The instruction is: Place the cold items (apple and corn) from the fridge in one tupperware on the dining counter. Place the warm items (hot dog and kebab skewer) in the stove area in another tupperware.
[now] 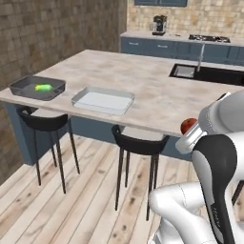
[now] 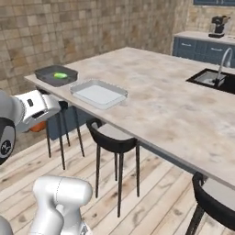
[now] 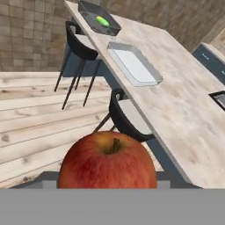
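- On the far left of the counter (image 1: pixel 157 102) sits a dark box (image 1: pixel 37 87); a small green and yellow thing (image 1: pixel 43 87), maybe the corn, lies inside it.
- Just beside it, to the right, sits a clear box (image 1: pixel 103 100); both boxes are near the counter's front edge, above two black stools (image 1: pixel 138 143).
- Further right, off the counter and out over the wood floor (image 1: pixel 81 200), is the red apple (image 3: pixel 108 161); in the hand view it is very close, stem up, and it hides the finger tips.
- The pincer (image 1: pixel 190 129) is clamped on the apple; the apple peeks out red past the white hand in the left base view; it is well apart from both boxes.
- At the back right is a sink (image 1: pixel 209 72) with a tap.
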